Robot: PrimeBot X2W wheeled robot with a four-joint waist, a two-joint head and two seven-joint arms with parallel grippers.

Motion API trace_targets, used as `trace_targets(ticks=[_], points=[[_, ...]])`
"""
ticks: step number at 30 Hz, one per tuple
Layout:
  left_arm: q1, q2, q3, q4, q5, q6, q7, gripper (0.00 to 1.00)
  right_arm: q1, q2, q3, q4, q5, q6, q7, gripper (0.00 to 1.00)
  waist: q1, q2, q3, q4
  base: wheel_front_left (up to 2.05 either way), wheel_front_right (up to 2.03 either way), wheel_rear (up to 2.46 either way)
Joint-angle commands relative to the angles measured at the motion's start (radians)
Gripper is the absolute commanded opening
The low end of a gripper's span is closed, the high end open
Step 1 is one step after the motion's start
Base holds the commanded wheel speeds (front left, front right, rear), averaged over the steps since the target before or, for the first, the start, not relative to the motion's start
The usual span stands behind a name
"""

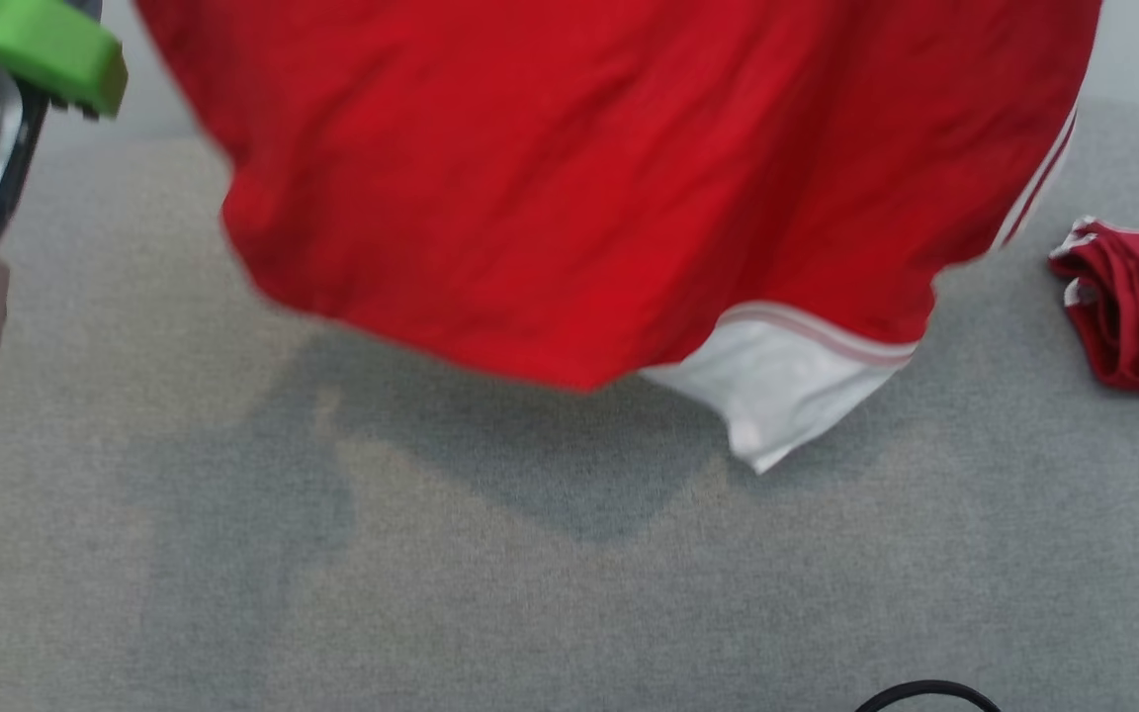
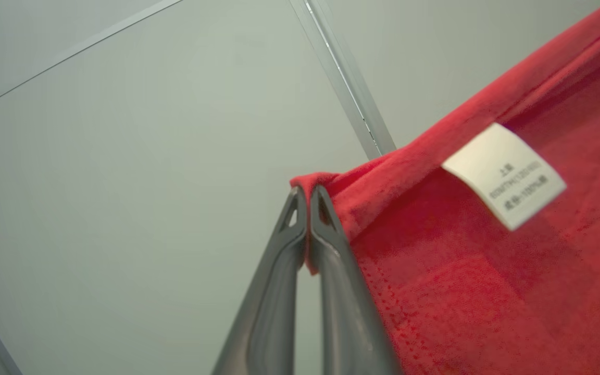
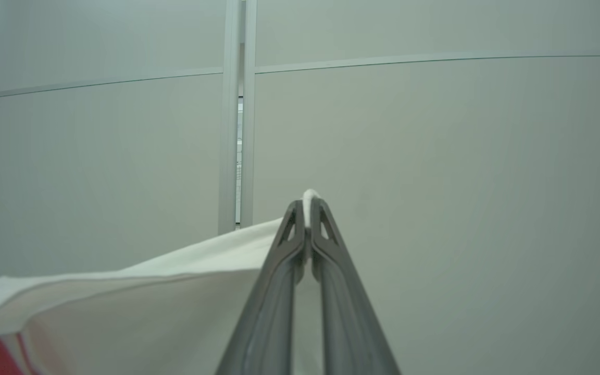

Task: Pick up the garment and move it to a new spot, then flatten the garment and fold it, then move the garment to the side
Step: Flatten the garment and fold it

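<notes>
The red garment (image 1: 569,188) hangs above the far half of the grey surface (image 1: 530,593), with its white cuff (image 1: 777,396) lowest. Your left gripper (image 2: 308,195) is clamped tight on a red edge and your right gripper (image 3: 308,205) on a white one. Judged step: the carry to a new spot. Next, lower it spread flat, clear of the bundled red cloth (image 1: 1133,307) at the right edge.

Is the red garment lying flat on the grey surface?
No, the red garment hangs in the air above the grey surface, casting a shadow beneath it.
</notes>
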Motion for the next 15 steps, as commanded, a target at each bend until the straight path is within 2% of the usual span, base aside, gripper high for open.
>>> trace_targets(ticks=[1, 2, 4, 6, 10, 15], points=[[-0.064, 0.002, -0.007, 0.034, 0.017, 0.003, -0.004, 0.0, -0.075, -0.016, 0.007, 0.03, -0.053, -0.002, 0.002, 0.0, -0.0001, -0.0001, 0.163, 0.004, 0.0, 0.0, 0.0], [-0.064, 0.002, -0.007, 0.034, 0.017, 0.003, -0.004, 0.0, -0.075, -0.016, 0.007, 0.03, -0.053, -0.002, 0.002, 0.0, -0.0001, -0.0001, 0.163, 0.004, 0.0, 0.0, 0.0], [-0.153, -0.003, -0.022, 0.089, 0.037, 0.003, -0.019, 0.0, -0.177, -0.024, -0.006, 0.085, -0.105, -0.002, -0.006, 0.0, -0.0001, -0.0001, 0.207, 0.004, 0.0, 0.0, 0.0], [-0.225, -0.006, -0.026, 0.154, 0.066, 0.026, -0.037, 0.0, -0.259, -0.029, -0.014, 0.141, -0.17, -0.002, -0.014, 0.0, -0.0001, -0.0001, 0.23, 0.002, 0.0, 0.0, 0.0], [-0.384, -0.005, -0.048, 0.25, 0.12, 0.041, -0.063, 0.0, -0.432, -0.015, -0.075, 0.211, -0.277, -0.002, -0.035, 0.0, -0.0001, -0.0001, 0.259, -0.006, 0.0, 0.0, 0.0], [-0.479, -0.025, -0.055, 0.324, 0.138, 0.053, -0.09, 0.0, -0.487, 0.018, -0.102, 0.285, -0.336, -0.002, -0.06, 0.0, -0.0001, -0.0001, 0.294, -0.02, 0.0, 0.0, 0.0]])
